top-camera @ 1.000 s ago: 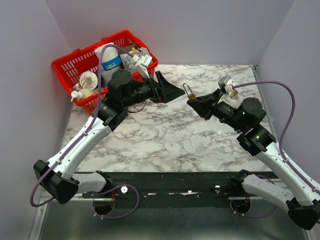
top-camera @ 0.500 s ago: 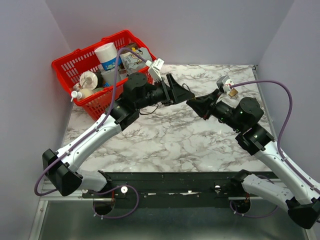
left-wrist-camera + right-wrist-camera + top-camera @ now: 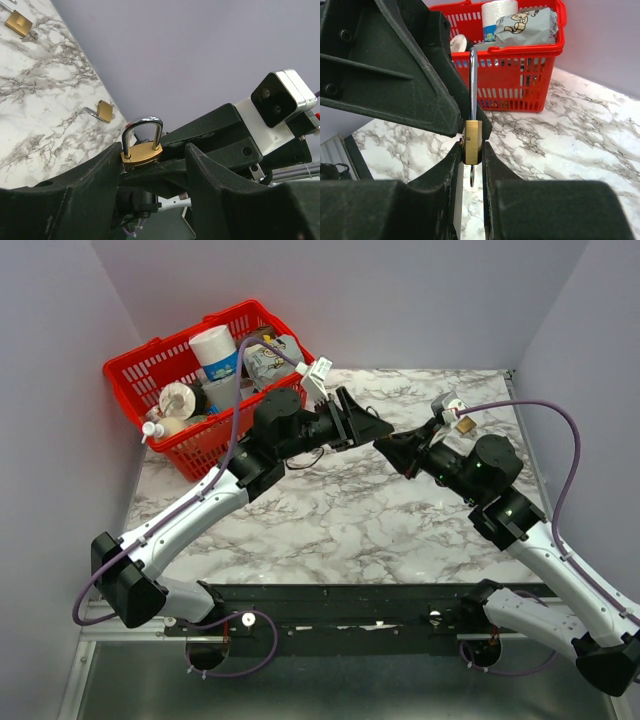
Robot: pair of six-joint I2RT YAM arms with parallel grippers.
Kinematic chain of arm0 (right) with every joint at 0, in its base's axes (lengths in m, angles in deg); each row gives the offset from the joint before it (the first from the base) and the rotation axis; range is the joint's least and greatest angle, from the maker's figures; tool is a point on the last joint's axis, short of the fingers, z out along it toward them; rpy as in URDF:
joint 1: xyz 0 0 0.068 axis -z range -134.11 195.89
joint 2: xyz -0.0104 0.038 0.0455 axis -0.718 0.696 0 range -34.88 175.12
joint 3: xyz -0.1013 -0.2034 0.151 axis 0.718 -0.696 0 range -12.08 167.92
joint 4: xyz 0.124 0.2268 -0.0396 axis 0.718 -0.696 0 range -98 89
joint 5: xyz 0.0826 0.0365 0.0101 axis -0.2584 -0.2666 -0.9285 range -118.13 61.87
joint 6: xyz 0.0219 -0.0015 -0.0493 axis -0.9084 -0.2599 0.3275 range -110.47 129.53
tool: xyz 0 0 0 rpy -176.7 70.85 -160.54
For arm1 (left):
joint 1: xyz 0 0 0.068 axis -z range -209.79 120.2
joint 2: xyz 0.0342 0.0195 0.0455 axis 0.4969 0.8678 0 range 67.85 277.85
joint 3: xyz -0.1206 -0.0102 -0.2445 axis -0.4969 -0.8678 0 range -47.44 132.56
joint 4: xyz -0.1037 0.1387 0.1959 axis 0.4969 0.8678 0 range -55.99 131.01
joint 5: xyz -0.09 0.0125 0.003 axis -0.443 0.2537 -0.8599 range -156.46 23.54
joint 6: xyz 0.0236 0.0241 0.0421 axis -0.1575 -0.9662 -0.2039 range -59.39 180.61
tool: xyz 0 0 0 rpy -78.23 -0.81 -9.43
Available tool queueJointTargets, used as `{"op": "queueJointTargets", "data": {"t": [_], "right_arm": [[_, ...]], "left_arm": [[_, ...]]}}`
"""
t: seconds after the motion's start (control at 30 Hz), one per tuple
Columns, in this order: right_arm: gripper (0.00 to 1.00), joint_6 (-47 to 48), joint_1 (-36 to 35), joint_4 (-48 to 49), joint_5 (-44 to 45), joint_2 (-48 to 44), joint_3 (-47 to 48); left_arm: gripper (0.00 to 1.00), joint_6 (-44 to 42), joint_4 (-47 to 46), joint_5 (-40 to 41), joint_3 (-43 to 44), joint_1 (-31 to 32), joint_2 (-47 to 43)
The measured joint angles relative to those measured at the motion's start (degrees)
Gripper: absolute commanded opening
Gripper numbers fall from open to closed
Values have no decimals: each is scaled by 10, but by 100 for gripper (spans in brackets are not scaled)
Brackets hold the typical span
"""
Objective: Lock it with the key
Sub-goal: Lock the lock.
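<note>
My right gripper [image 3: 472,148] is shut on a brass padlock [image 3: 472,141] and holds it above the table with the steel shackle pointing up. A small key [image 3: 471,177] hangs below the lock body, between the fingers. The padlock also shows in the left wrist view [image 3: 142,151]. My left gripper [image 3: 156,152] is open, and its two fingers stand wide apart on either side of the padlock and the right gripper's tip. In the top view the left gripper [image 3: 365,426] meets the right gripper [image 3: 392,448] over the table's far middle, and the padlock is partly hidden there.
A red basket [image 3: 140,370] full of groceries stands at the back left and also shows in the right wrist view [image 3: 520,49]. Two more brass padlocks [image 3: 19,24] [image 3: 103,111] lie on the marble table [image 3: 330,520] near the back wall.
My left arm has swung right from beside the basket, and its open jaws now straddle the padlock. The right arm has barely moved.
</note>
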Motion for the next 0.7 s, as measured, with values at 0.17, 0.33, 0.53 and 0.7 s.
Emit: {"op": "queueJointTargets", "data": {"t": [0.17,0.33,0.53,0.7], "right_arm": [[1,7,-2,0,14,2,0],[1,18,-8,-4,30,4,-1],[1,33,-14,-11,50,9,-3],[1,49,-23,-13,67,14,-4]], "left_arm": [[54,3,2,12,0,0,5],[54,2,6,26,0,5,9],[52,-5,18,47,0,11,13],[47,-13,33,63,0,13,15]]}}
